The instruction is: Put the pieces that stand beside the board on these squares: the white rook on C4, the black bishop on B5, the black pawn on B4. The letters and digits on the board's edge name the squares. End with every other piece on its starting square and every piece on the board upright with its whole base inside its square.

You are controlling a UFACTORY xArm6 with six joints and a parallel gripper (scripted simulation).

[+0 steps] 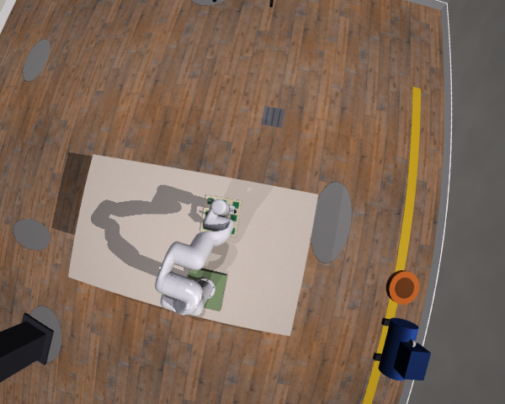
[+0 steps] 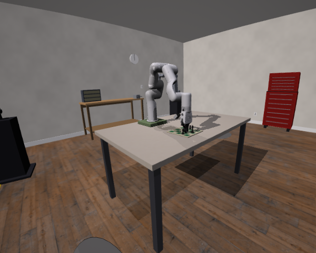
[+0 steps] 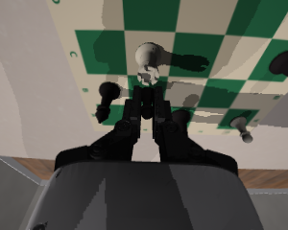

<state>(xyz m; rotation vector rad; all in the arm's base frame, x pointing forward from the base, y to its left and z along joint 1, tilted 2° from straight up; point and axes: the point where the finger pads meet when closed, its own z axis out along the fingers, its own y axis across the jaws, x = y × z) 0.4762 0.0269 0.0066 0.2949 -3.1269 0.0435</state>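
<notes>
Holding the black pawn in a narrowed pincer, near the counter's far long edge, probably for B4.

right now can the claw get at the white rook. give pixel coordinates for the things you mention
probably not: the claw (image 2: pixel 185 132) (image 3: pixel 147 98) is shut on what looks like the black pawn (image 3: pixel 147 112), so that likely has to be set down first, though the white rook (image 3: pixel 147 53) stands just beyond its fingertips

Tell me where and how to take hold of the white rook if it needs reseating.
Grip the white rook's round body just below its notched crown, coming straight down, fingers on its C5 and C3 sides. It stands upright, and those neighbouring squares hold no pieces, so that should be the safest hold.
</notes>
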